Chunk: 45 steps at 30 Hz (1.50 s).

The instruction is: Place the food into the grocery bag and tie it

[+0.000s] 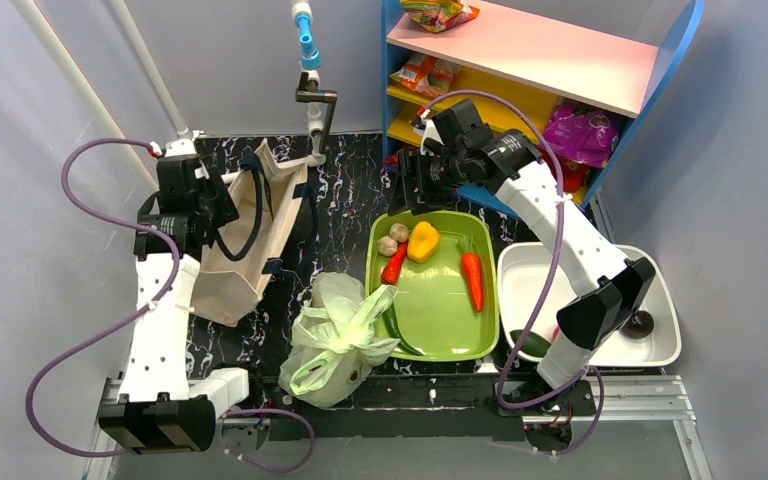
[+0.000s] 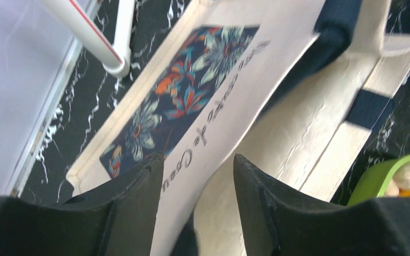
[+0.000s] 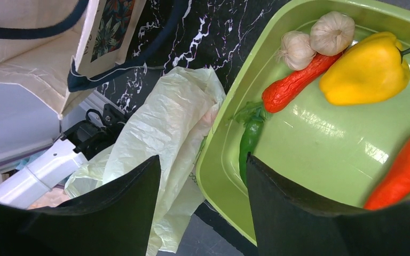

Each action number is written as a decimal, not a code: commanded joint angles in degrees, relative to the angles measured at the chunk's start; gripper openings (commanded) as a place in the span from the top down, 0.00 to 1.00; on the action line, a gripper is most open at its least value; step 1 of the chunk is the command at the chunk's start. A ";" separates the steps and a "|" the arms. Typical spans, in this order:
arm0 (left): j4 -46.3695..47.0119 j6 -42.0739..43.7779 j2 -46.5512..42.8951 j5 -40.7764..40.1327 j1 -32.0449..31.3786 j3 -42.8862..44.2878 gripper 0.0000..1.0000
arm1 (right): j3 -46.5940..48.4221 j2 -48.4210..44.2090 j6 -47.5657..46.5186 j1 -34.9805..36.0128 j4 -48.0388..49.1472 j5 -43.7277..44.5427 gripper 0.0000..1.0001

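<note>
Top view only: shelf (image 1: 540,45) with snack packets (image 1: 580,130), far right; white basin (image 1: 666,345), near right. Both wrist views only: floral print on canvas tote (image 2: 299,133). Left gripper (image 2: 197,160): parted, tote's wall between the jaws. Right gripper (image 3: 203,160): parted, empty, over grocery bag (image 3: 160,122) and green tray (image 3: 309,144) rim. Bag slumped near centre, just left of tray; pepper (image 3: 365,72), carrot (image 3: 405,170), garlic (image 3: 331,32) in tray

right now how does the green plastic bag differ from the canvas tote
The plastic bag is thin, translucent pale green; the canvas tote is beige with dark straps. The plastic bag slumps crumpled beside the green tray; the canvas tote lies further back, left. Both rest on the black table.
</note>
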 commanded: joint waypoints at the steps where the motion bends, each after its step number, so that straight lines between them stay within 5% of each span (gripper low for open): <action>1: -7.84 -1.35 -3.28 1.80 -0.50 -2.84 0.51 | 2.46 -0.16 0.85 -0.16 -0.02 -0.56 0.33; 5: -9.97 -1.99 -6.56 2.85 -0.51 -6.05 0.53 | 3.07 0.00 0.54 -0.82 0.11 0.47 0.33; 6: -9.70 -1.97 -7.26 3.59 -0.53 -7.14 0.61 | 3.91 0.28 0.59 -1.38 0.15 0.70 0.33; 8: -9.42 -2.58 -8.38 4.58 -0.53 -8.26 0.93 | 7.28 1.81 1.39 -3.20 -1.31 1.38 0.34; 9: -9.42 -3.47 -8.57 5.14 -0.51 -8.12 1.00 | 9.65 2.99 1.65 -4.17 -2.52 2.16 0.34; 14: -12.11 -12.00 -7.40 4.12 -0.50 -2.66 1.00 | 18.40 7.03 2.48 -8.67 -6.99 12.83 0.31; 16: -15.35 -17.95 -6.31 0.64 -0.50 0.17 1.00 | 17.87 6.32 3.35 -10.44 -5.91 16.08 0.23; 24: -21.73 -32.96 -6.02 1.61 -0.52 6.18 1.00 | 12.32 0.56 5.82 -17.49 1.32 22.34 0.18; 30: -10.83 -37.38 -6.08 18.13 -0.42 7.08 1.00 | 19.00 2.83 3.44 -19.06 5.80 18.55 0.16; 34: -2.22 -32.54 -5.15 29.54 -0.42 5.86 1.00 | 20.89 3.69 -0.67 -19.02 13.27 12.26 0.15; 38: -2.23 -27.47 -6.88 29.63 -0.42 2.90 1.00 | 18.66 3.02 -5.97 -19.18 23.89 8.62 0.14; 45: -15.00 -15.58 -10.42 15.35 -0.50 -0.91 1.00 | 18.66 7.30 -7.28 -20.82 45.86 5.64 0.13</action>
